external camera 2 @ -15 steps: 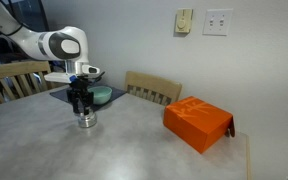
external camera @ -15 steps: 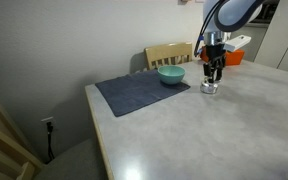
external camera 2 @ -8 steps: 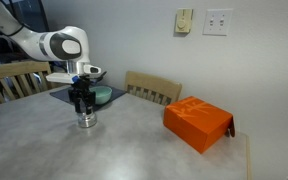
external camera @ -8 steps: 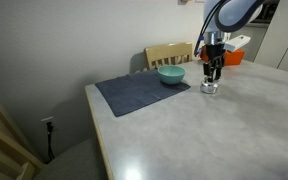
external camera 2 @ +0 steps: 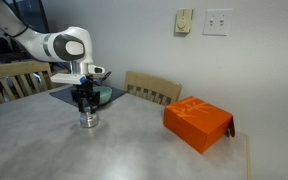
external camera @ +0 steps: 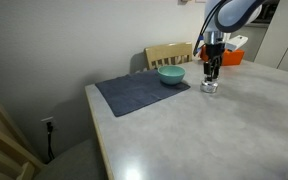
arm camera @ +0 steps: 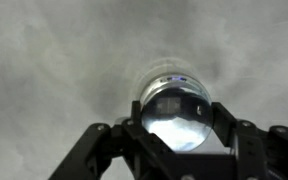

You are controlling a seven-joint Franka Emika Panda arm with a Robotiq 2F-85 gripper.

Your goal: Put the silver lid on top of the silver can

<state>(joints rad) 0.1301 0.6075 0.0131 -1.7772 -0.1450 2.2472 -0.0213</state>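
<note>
You had the gripper [external camera 2: 84, 105] straight above the upright silver can [external camera 2: 87, 121] near the counter's [external camera 2: 134, 150] far edge, jaws narrowly flanking the silver lid [arm camera: 174, 114], though whether they gripped it could not be told

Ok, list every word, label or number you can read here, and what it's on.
No text is readable.
On the orange box: faint pale marks, too blurred to read.
On the silver can: no label visible.
On the wall plates: no writing visible.

claw [external camera 2: 85, 107] points straight down from the bent arm [external camera 2: 44, 45].
</note>
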